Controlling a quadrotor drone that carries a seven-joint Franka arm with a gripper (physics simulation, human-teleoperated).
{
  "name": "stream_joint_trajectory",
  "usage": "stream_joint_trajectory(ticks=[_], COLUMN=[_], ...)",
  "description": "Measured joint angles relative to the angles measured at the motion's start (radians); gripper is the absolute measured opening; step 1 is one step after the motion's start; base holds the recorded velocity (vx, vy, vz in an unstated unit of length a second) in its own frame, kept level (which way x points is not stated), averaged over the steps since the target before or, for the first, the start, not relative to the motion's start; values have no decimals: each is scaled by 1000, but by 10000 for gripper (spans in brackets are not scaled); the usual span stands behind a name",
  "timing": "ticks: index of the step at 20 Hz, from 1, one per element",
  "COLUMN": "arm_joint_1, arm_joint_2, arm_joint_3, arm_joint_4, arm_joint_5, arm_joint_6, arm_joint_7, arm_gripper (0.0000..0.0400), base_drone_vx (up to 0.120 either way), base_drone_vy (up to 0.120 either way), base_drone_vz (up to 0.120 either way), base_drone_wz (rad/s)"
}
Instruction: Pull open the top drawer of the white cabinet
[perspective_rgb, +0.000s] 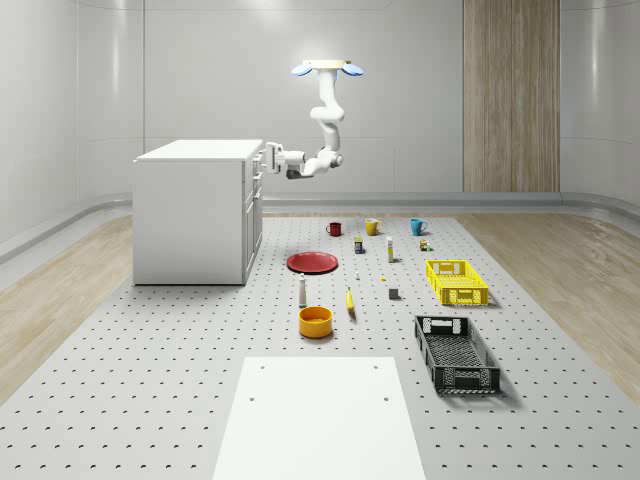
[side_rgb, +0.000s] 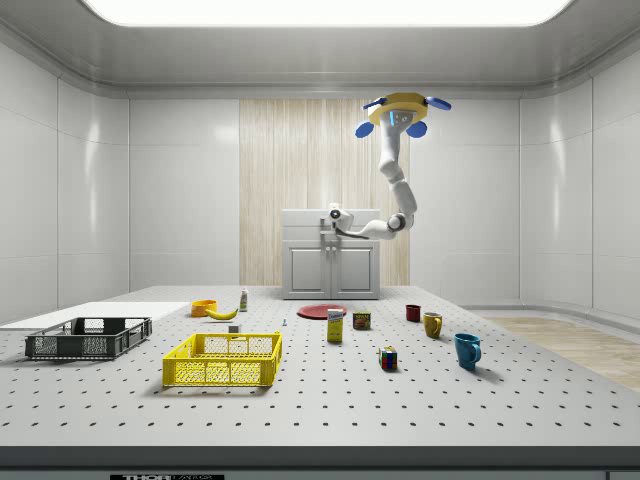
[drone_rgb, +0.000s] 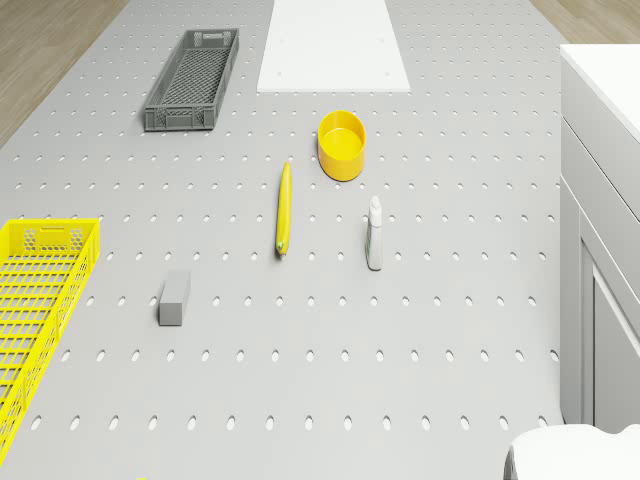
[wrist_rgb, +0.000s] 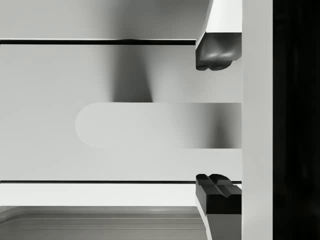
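White sheet (perspective_rgb: 320, 415) nearest, then black crate (perspective_rgb: 456, 353), yellow crate (perspective_rgb: 457, 282), bowl (perspective_rgb: 315, 321), banana (perspective_rgb: 350, 301), bottle (perspective_rgb: 302, 290), red plate (perspective_rgb: 313, 262), mugs beyond. All on grey pegboard floor (perspective_rgb: 150, 380); none btwn gripper & cabinet. Cabinet (perspective_rgb: 195, 212) far left in whole-scene view. Gripper (wrist_rgb: 216, 120) at top drawer (wrist_rgb: 100, 90), jaws apart, astride handle (wrist_rgb: 150, 125). Drone (perspective_rgb: 327, 68) hovers high, beside cabinet front. Pale walls, wood panel behind.

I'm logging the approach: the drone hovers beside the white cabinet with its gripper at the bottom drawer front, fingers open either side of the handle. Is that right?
Not quite: the gripper is at the top drawer, not the bottom one, as the whole-scene view shows. The rest holds: the drone hovers beside the white cabinet, and the wrist view shows the fingers open either side of the handle.
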Motion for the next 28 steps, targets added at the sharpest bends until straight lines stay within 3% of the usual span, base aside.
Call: stream_joint_trajectory(ticks=[10, 13, 16, 21, 28], arm_joint_1=[-17, -22, -26, -33, -45], arm_joint_2=[-1, -2, -2, -3, -6], arm_joint_3=[14, 17, 21, 26, 36], arm_joint_4=[-2, -2, -3, -3, -2], arm_joint_5=[4, 5, 6, 7, 4], arm_joint_6=[-7, -8, -10, -12, -15], arm_joint_7=[-1, 0, 0, -1, 30], arm_gripper=[305, 200, 150, 118, 114], base_drone_vx=[0, 0, 0, 0, 0], base_drone_vy=[0, 0, 0, 0, 0], base_drone_vz=[0, 0, 0, 0, 0], base_drone_wz=[0, 0, 0, 0, 0])
